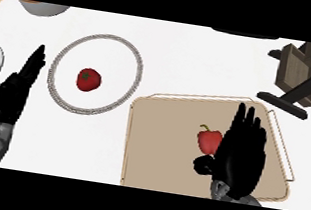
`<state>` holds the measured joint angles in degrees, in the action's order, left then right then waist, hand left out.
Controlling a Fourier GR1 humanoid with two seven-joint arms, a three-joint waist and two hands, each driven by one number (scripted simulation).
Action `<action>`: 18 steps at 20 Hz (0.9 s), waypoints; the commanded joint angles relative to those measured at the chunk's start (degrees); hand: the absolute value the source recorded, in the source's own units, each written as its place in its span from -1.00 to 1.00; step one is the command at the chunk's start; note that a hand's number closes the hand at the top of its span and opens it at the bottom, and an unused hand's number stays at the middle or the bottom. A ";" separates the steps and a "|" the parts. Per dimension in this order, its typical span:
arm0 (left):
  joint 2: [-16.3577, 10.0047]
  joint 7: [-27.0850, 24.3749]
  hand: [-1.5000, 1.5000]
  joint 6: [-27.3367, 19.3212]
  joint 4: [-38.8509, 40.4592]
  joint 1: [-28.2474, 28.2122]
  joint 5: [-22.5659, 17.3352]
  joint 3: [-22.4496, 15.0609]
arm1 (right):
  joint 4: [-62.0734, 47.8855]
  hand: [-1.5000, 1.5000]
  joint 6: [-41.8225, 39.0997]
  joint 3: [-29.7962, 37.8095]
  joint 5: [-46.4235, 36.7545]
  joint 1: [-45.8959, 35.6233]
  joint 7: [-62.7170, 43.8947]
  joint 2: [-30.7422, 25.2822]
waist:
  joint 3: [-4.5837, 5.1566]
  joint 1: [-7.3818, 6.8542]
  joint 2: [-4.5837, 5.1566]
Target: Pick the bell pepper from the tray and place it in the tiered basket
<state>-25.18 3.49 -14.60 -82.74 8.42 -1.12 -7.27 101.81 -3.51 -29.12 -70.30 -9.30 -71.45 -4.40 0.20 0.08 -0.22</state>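
The bell pepper [208,140] lies on the tray [158,150], near its middle, with the stem pointing to the tray's far edge. The right hand [245,148] is over the tray too, open with straight fingers. The pepper is just at its thumb side, long axis along the fingers. The left hand [15,91] rests open, well off the tray's left side, so it is farther.

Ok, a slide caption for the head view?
Right hand open over the tray, beside the bell pepper; left hand rests open.
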 commanded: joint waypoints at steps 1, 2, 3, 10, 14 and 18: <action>0.65 -0.15 0.00 -0.54 -0.39 -0.44 1.01 -0.41 | 1.23 -1.00 -11.51 -0.85 -5.50 -1.98 -13.77 4.18 | -0.04 0.12 -0.09; -1.19 0.79 0.00 2.49 -0.74 0.40 -1.66 1.50 | -2.27 -1.00 -9.54 -0.78 -5.19 -3.54 -13.77 4.22 | -0.10 -0.51 0.12; 0.68 1.18 0.00 -0.20 -1.15 0.66 0.79 -0.18 | 0.61 -1.00 -11.74 -1.76 -6.13 -1.75 -13.78 4.25 | -0.10 0.06 -0.03; 1.01 0.18 0.00 1.12 -0.96 0.07 0.11 0.66 | -2.52 -1.00 -10.31 -0.81 -5.38 -1.30 -13.78 4.33 | -0.15 -0.41 0.06; 2.19 -0.35 0.00 0.45 2.83 2.34 1.22 0.83 | -2.55 -1.00 -10.99 1.06 -3.48 -3.41 -13.78 4.35 | -0.13 0.19 0.26; 1.33 -0.85 0.00 1.28 2.91 2.84 1.62 1.54 | -5.03 -1.00 -6.31 0.24 -3.83 -0.80 -13.77 4.35 | -0.15 -0.01 0.30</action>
<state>-23.84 3.32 -13.48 -81.84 9.63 -0.25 -6.29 97.76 -9.13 -27.86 -74.52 -9.25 -71.53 -0.89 0.05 -0.18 -0.03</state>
